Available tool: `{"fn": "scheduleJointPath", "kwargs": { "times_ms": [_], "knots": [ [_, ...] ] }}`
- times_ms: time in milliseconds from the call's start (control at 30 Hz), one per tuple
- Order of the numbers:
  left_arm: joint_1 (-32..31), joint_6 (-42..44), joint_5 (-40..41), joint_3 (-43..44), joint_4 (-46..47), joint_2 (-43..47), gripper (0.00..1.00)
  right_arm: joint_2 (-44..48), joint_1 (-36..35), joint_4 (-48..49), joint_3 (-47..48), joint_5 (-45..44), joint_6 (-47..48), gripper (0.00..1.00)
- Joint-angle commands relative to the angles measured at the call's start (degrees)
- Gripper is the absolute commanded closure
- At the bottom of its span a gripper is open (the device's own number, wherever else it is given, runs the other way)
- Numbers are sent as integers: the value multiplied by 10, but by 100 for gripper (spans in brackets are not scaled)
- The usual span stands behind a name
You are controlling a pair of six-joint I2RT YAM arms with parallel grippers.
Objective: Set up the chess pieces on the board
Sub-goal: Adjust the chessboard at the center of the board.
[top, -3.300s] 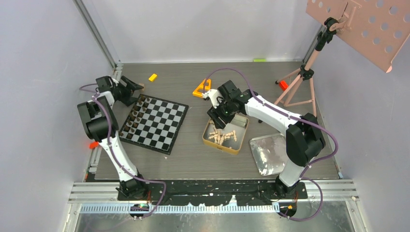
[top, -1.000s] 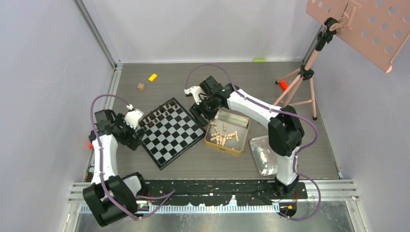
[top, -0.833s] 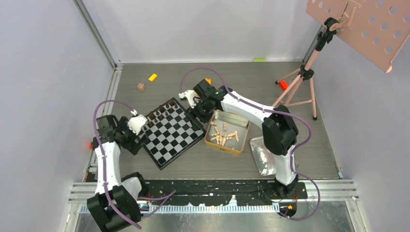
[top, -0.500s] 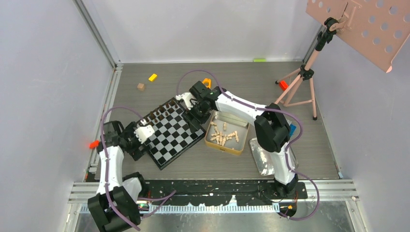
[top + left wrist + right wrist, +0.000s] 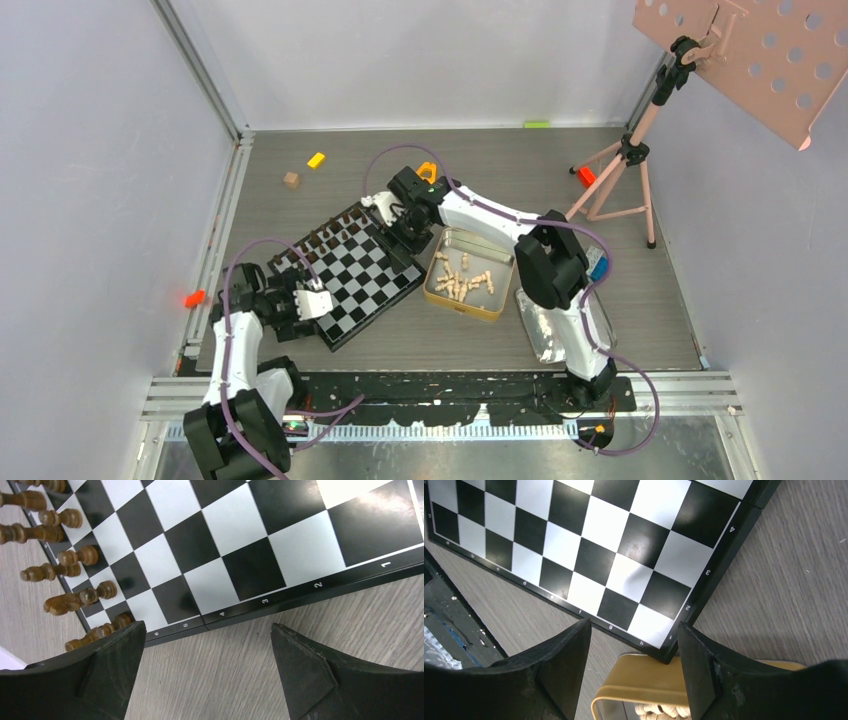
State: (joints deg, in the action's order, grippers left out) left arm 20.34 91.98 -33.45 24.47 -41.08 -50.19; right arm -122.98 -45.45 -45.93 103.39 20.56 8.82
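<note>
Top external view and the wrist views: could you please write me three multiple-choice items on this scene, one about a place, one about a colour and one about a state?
1. Where do the pale chess pieces lie?
A. on the silver tray
B. in the gold tin
C. beside the tripod

2. What colour are the standing pieces on the board?
A. red
B. pale tan
C. dark brown

3. How is the left pincer?
A. open and empty
B. shut on a pawn
C. shut on a yellow block

Answers:
1 B: the top view shows them heaped inside the gold tin.
2 C: the left wrist view shows dark brown figures along one edge of the board.
3 A: its fingers stand wide apart, gripping nothing.
</note>
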Motion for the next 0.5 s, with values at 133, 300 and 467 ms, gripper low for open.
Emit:
{"fn": "scheduleJointPath", "kwargs": {
  "times_ms": [133,300,467],
  "knots": [
    [-10,77,-57,-13,23,7,0,-30,17,-4,33,15,-15,30],
    [-25,80,-62,-13,37,0,0,-39,28,-4,37,9,-23,30],
    [-63,63,-46,-14,54,-8,0,-52,33,-10,35,10,-22,30]
  ]
}}
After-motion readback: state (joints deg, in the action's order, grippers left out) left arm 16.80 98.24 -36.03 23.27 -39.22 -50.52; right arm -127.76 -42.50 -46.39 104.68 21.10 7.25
